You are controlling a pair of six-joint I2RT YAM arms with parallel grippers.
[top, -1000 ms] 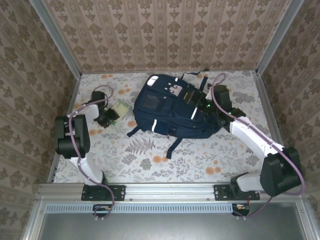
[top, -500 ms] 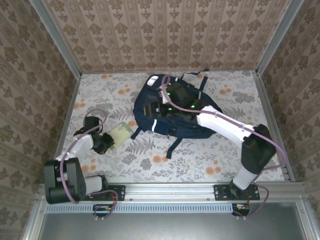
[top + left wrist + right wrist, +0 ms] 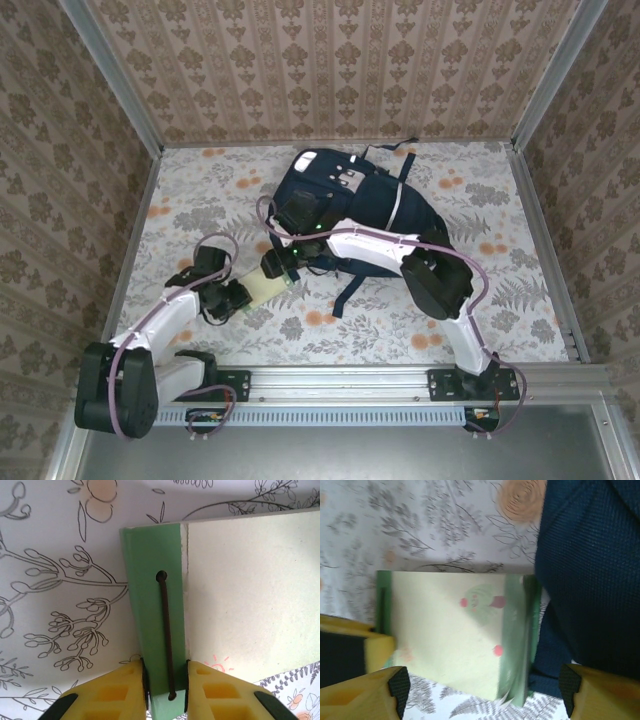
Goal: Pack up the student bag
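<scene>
L gripper (image 3: 165, 680) pinches notebook (image 3: 245, 590) spine.

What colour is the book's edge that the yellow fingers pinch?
The notebook's edge is green, with a dark cord; clearest in the left wrist view.

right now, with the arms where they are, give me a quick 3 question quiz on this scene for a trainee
1. True or false: the left gripper is pinching the notebook by its green edge.
2. What lies right beside the notebook in the right wrist view? A) the student bag B) a water bottle C) a pencil case
3. Fill in: the right gripper has its jaws ____, with the notebook seen between them.

Key: 1 true; 2 A; 3 open
</scene>
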